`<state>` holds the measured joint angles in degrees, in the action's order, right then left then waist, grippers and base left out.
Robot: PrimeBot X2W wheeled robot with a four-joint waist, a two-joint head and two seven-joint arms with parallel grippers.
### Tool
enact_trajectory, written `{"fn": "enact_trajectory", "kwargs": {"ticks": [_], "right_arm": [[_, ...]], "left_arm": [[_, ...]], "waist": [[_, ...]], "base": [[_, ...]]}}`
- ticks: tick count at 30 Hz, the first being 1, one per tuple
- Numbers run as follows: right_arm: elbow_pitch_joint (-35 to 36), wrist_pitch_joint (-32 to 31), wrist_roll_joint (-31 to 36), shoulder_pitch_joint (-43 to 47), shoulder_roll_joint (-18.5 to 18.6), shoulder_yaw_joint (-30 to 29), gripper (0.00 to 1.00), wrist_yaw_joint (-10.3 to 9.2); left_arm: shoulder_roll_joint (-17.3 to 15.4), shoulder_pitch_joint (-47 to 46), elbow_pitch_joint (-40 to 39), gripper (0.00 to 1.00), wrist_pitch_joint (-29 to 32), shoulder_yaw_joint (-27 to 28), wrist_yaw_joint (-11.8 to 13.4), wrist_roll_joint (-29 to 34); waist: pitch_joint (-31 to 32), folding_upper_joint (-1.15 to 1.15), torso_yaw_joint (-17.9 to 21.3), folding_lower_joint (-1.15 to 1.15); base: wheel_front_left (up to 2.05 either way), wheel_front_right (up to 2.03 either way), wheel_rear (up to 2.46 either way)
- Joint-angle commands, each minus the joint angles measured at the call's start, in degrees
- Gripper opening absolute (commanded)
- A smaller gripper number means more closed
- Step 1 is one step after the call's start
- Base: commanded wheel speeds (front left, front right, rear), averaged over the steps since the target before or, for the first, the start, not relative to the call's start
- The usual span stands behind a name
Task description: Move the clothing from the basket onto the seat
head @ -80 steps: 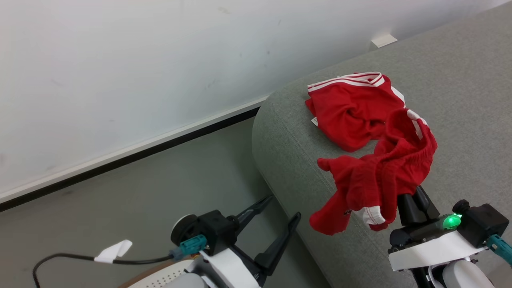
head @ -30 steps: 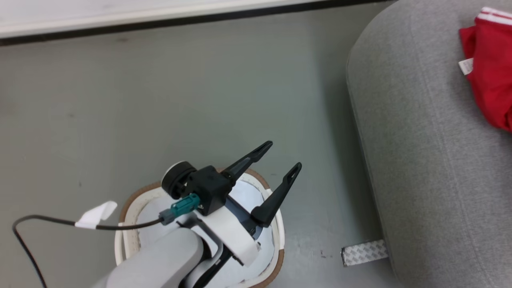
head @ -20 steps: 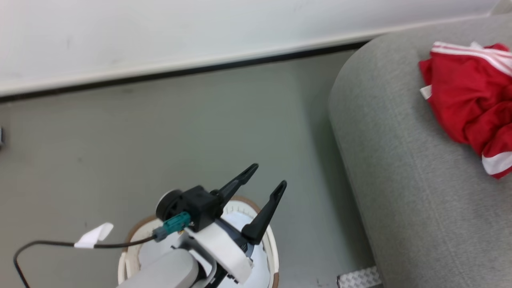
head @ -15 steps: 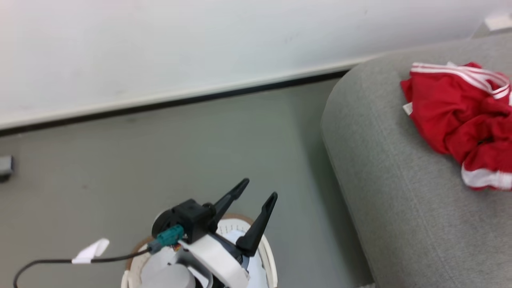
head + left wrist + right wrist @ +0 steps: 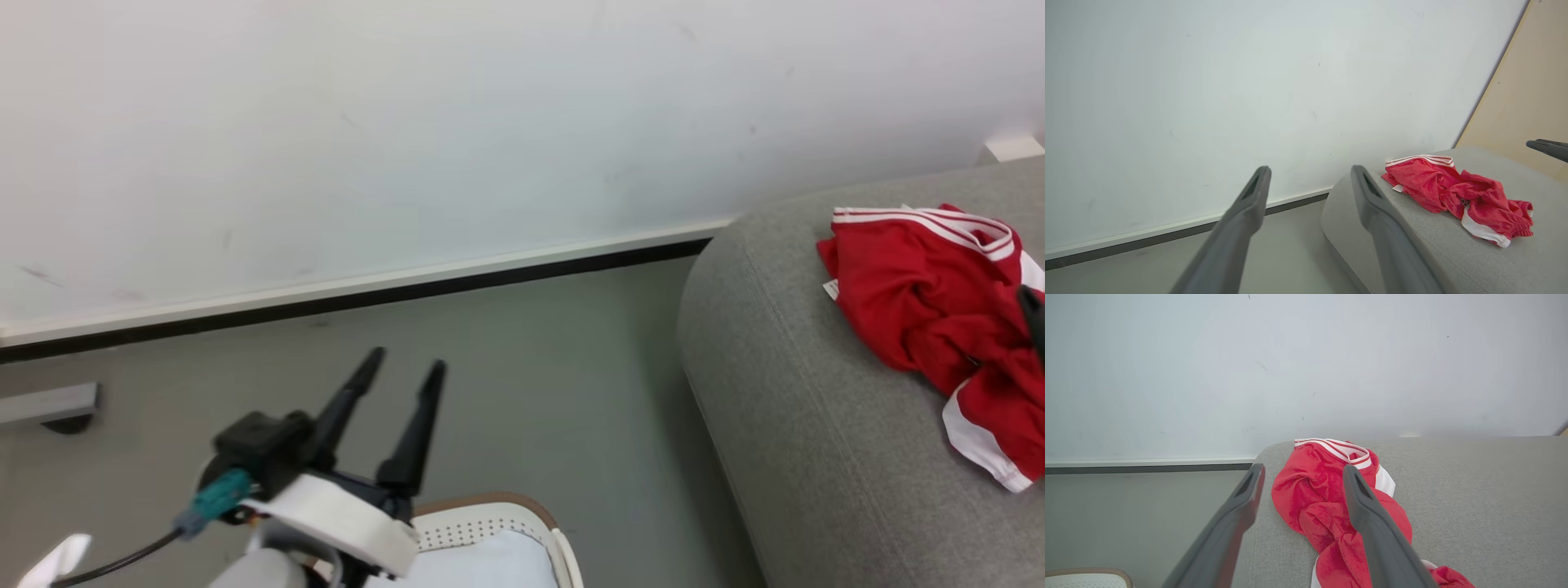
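Observation:
The red clothing [image 5: 922,302] with white stripes lies crumpled on the grey seat [image 5: 816,425], near its rounded corner. My right gripper [image 5: 1303,469] hovers open and empty just above the clothing [image 5: 1323,498], its jaws apart over the seat [image 5: 1474,490]. My left gripper [image 5: 406,359] stands open and empty over the floor, above the cream basket [image 5: 490,523] with its brown rim. In the left wrist view the left gripper [image 5: 1310,171] points at the wall, with the clothing [image 5: 1453,192] on the seat [image 5: 1494,257] to the right. A basket [image 5: 1086,577] edge shows low left.
A white wall with a black baseboard [image 5: 367,298] runs behind the grey floor. A grey metal piece [image 5: 49,404] sits by the wall at the left. A beige panel [image 5: 1527,81] stands beyond the seat. A black cable with a white tag [image 5: 57,559] trails from my left wrist.
My right gripper, shut on a red garment earlier, has opened and the garment now lies on the seat. The head camera has swung and tilted up. The left gripper sits further left in view.

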<state>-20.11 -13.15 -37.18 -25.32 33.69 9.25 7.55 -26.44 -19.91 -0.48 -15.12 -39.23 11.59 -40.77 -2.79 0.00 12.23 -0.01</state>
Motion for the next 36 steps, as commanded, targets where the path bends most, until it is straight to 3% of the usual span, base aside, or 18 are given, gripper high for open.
{"fn": "enact_trajectory", "kwargs": {"ticks": [1, 8, 16, 21, 26, 36], "right_arm": [[1.43, 0.58, 0.78, 1.33, -0.84, -0.26, 1.0, -0.13], [9.89, 4.94, 2.21, 6.02, -9.75, -1.1, 1.0, -0.13], [12.8, 12.93, 8.34, 14.14, -18.12, -2.22, 1.0, -0.13], [14.05, 19.38, 11.76, 18.9, -23.57, -4.13, 1.0, -0.13], [13.52, 23.79, 15.03, 21.92, -26.71, -4.17, 1.0, -0.13], [10.72, 26.31, 17.56, 22.23, -28.6, -2.61, 1.0, -0.13]], "left_arm": [[-0.54, 1.55, -0.53, 1.0, -0.01, 1.26, 0.47, -0.13], [-1.61, 9.44, -3.34, 1.0, -0.02, 11.4, 2.63, 0.04], [1.34, 16.45, -3.46, 1.0, -0.02, 18.99, 2.77, 3.0], [4.19, 19.86, -1.4, 1.0, -0.03, 21.17, 0.26, 3.75], [7.24, 21.84, 1.42, 1.0, -0.02, 24.24, -1.46, 4.92], [12.19, 23.64, 4.97, 1.0, -0.02, 30.58, -6.38, 9.59]], "waist": [[0.95, 0.0, -1.01, 0.01], [2.62, 0.0, -3.82, 0.01], [4.0, 0.0, -7.28, 0.01], [4.63, 0.0, -8.46, 0.01], [4.72, 0.0, -9.11, 0.01], [4.86, 0.0, -9.37, 0.01]], "base": [[0.0, 0.0, 0.0], [0.0, 0.0, 0.0], [0.0, 0.0, 0.0], [0.0, 0.0, 0.0], [0.0, 0.0, 0.0], [0.0, 0.0, 0.0]]}}
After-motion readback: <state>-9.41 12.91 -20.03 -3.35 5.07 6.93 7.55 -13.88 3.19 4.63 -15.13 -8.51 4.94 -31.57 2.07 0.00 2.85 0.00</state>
